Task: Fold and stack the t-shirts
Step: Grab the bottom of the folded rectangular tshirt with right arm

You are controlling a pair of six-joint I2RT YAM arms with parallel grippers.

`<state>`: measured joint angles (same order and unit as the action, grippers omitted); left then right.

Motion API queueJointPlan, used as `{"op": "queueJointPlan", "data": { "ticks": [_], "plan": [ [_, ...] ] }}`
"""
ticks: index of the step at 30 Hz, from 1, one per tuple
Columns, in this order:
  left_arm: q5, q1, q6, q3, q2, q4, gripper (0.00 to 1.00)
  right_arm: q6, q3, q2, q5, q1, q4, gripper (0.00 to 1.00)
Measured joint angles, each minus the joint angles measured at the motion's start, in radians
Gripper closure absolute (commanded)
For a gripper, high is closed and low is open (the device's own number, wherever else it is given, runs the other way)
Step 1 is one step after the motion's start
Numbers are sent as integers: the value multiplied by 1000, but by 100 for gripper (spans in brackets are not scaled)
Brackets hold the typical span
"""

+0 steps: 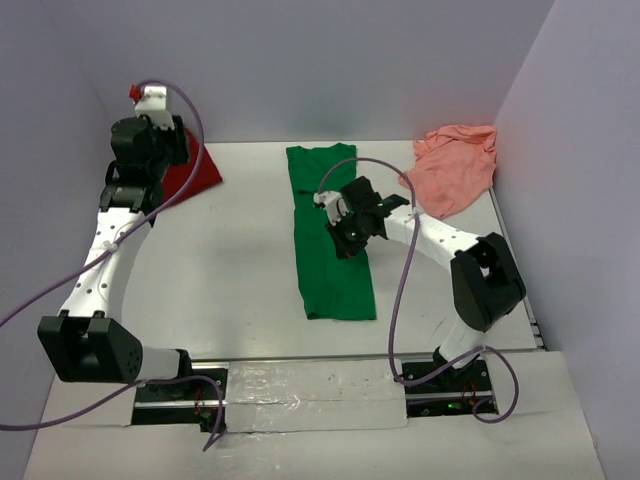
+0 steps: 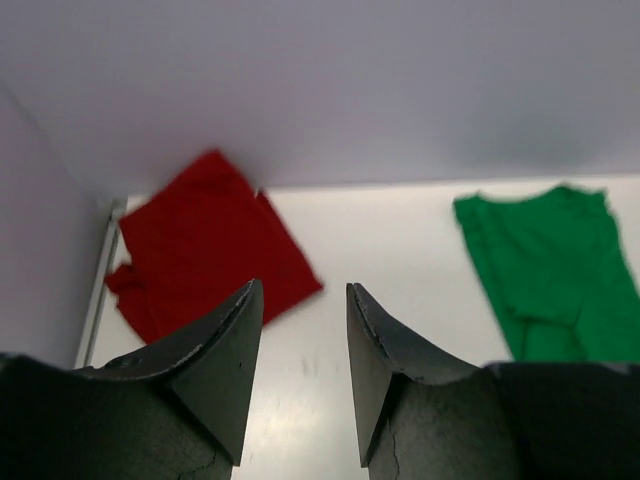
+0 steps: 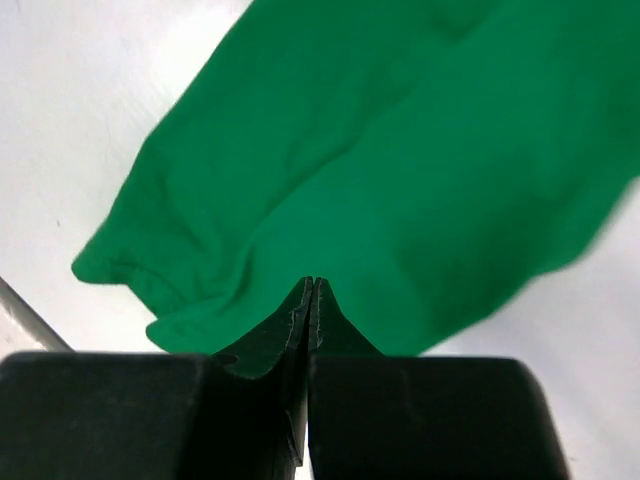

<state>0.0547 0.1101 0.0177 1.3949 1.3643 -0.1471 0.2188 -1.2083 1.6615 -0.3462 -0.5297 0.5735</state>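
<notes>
The white desk (image 1: pixel 230 270) carries three garments, well apart from one another. The left arm (image 1: pixel 100 250) stretches in a long curve from its base to the far-left corner. The right arm (image 1: pixel 440 240) bends sharply at the elbow and reaches leftward, with its wrist low over the middle of the desk.

The green t-shirt (image 1: pixel 330 240) lies in the centre as a long folded strip running from the far edge toward the near side. The salmon pink t-shirt (image 1: pixel 455 165) sits crumpled in the far-right corner, against the right wall. The dark red t-shirt (image 1: pixel 195 170) lies in the far-left corner, partly hidden behind the left wrist.

The left jaws stand partly open with nothing between them, raised above the desk just short of the red cloth. The right jaws are pressed fully together over the green cloth, with no fabric seen between them.
</notes>
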Motion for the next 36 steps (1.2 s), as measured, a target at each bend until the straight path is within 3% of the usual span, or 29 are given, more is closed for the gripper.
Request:
{"op": "queueJointPlan", "data": {
  "ticks": [6,13,36],
  "plan": [
    [-103,-113,-28,-191,-30,-122,52,14,5,61,25,-90,61,100],
    [-169,-182,-55,-290,-129,-182,52,18,27,70,31,-230,84,100],
    [-243,-257,-60,-373,-225,-182,53,3,6,195,57,-547,90,100]
  ]
}}
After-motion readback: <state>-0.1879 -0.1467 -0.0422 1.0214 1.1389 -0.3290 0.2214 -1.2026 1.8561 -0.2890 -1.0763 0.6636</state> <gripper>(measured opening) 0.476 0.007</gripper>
